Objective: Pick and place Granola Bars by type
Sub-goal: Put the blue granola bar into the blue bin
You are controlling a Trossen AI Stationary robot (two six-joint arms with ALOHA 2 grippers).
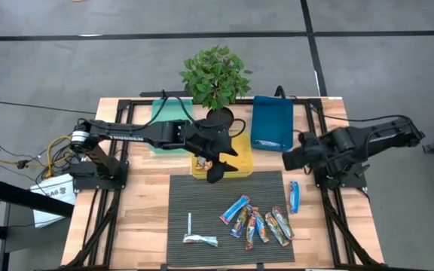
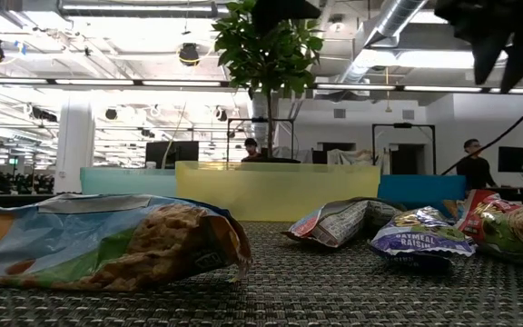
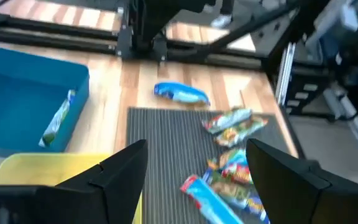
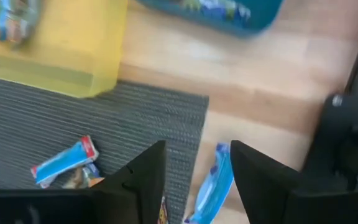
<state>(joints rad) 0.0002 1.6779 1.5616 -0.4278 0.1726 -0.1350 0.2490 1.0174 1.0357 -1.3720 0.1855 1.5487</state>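
Note:
Several granola bars [image 1: 255, 222] in blue, red-orange and green-orange wrappers lie heaped on the dark ribbed mat [image 1: 202, 199]. One blue bar [image 1: 294, 197] lies on the bare wood just right of the mat. Another wrapper [image 1: 200, 240] lies at the mat's near left. My left gripper [image 1: 217, 169] hangs open over the yellow bin's near edge, empty [image 3: 197, 180]. My right gripper [image 1: 292, 159] hangs open above the table near the blue bin's near right corner, holding nothing [image 4: 194, 168]. The blue bar [image 4: 213, 186] shows on the wood below its fingers.
Three bins stand behind the mat: green [image 1: 170, 117], yellow [image 1: 232, 167] with a bar inside [image 4: 14, 22], and blue [image 1: 271, 113] with a bar inside [image 3: 58, 118]. A potted plant [image 1: 215, 75] stands behind the yellow bin. A thin white stick [image 1: 190, 222] lies on the mat.

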